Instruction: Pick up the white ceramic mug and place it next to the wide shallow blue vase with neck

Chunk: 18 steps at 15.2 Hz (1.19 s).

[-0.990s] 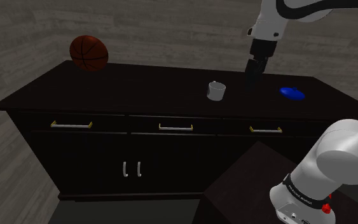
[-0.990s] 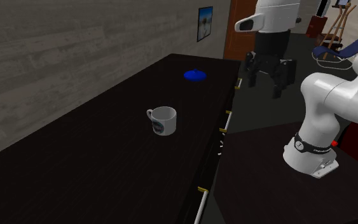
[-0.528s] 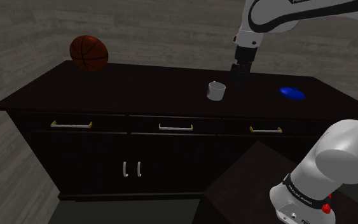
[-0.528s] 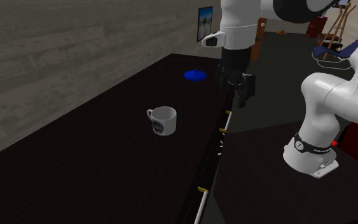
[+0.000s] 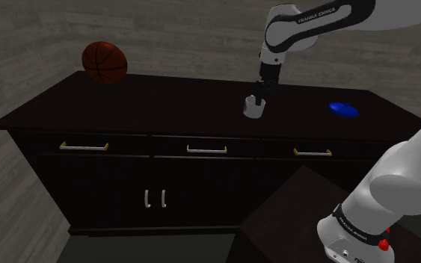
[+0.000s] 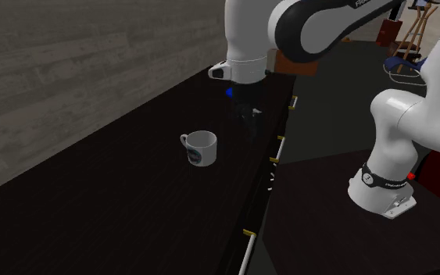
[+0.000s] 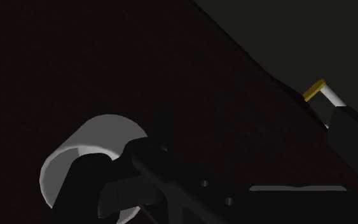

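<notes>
The white mug (image 5: pixel 254 107) stands upright on the dark cabinet top (image 5: pixel 164 101), its handle toward the wall. In the second exterior view the mug (image 6: pixel 201 147) has a dark mark on its side. My gripper (image 5: pixel 262 88) hangs just above and beside the mug, on the side toward the vase, and holds nothing. In the second exterior view the gripper (image 6: pixel 249 123) is right of the mug and apart from it. In the wrist view the mug (image 7: pixel 101 143) lies partly behind one finger (image 7: pixel 91 191), and the fingers stand apart. The flat blue vase (image 5: pixel 343 109) sits further along the top.
A brown basketball (image 5: pixel 105 62) rests at the far end of the cabinet top near the wall. The cabinet front has drawers with gold handles (image 5: pixel 206 150). My stand (image 5: pixel 291 217) is close to the cabinet's front. A chair (image 6: pixel 413 58) stands in the background.
The arm has swung from near the vase toward the mug and come lower, so the gripper now hangs right beside the mug. The mug and vase have not moved.
</notes>
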Motion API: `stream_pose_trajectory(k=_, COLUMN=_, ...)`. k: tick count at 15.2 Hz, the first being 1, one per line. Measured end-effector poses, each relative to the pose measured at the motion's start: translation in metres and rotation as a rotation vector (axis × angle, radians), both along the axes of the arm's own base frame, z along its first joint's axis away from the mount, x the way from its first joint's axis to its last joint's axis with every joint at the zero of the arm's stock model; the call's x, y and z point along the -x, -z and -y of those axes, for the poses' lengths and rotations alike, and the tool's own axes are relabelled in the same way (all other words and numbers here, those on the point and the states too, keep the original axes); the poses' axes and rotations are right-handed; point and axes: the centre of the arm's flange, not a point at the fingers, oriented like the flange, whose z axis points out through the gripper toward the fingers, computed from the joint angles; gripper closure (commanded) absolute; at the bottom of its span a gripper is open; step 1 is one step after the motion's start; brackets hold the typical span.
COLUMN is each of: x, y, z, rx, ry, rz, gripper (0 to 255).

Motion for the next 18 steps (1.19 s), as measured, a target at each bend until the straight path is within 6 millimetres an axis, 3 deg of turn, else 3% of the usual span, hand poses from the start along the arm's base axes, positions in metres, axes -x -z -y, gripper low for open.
stream_pose_trajectory(k=10, x=-0.101, y=0.056, z=0.056, rx=0.053, ry=0.021, rz=-0.002, gripper=0)
stream_pose_trajectory(k=18, x=-0.108, y=0.099, z=0.064, rx=0.059, ry=0.023, rz=-0.002, gripper=0)
